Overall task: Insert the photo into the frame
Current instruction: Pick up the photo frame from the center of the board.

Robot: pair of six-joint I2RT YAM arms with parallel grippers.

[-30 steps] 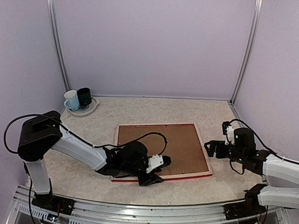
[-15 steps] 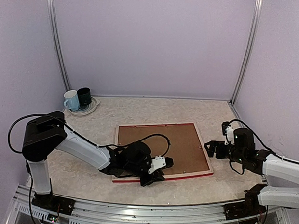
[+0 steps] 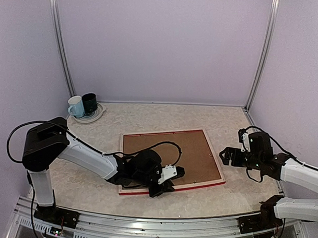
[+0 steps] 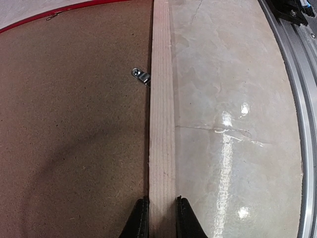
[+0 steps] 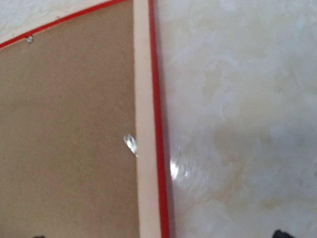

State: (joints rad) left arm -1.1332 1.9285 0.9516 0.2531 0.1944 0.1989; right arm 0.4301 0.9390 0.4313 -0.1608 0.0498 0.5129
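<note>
At the near edge the left claw [image 4: 158, 219] is nearly closed – its fingers [image 4: 140, 218] pinch the pale near rail of the frame [image 4: 161, 124], one on the board side, one on the outer side. The frame lies back up in the middle of the tabletop [image 3: 148, 116], a thin red edge showing around it. A brown board [image 3: 194, 151] fills it, with a small metal clip [image 4: 142, 75] by the rail. Off the frame's right rail the right claw [image 3: 226, 156] hangs wide open, holding nothing – near the rail, not touching. Far left, two mugs [image 3: 81, 105] sit on a plate [image 3: 92, 117].
</note>
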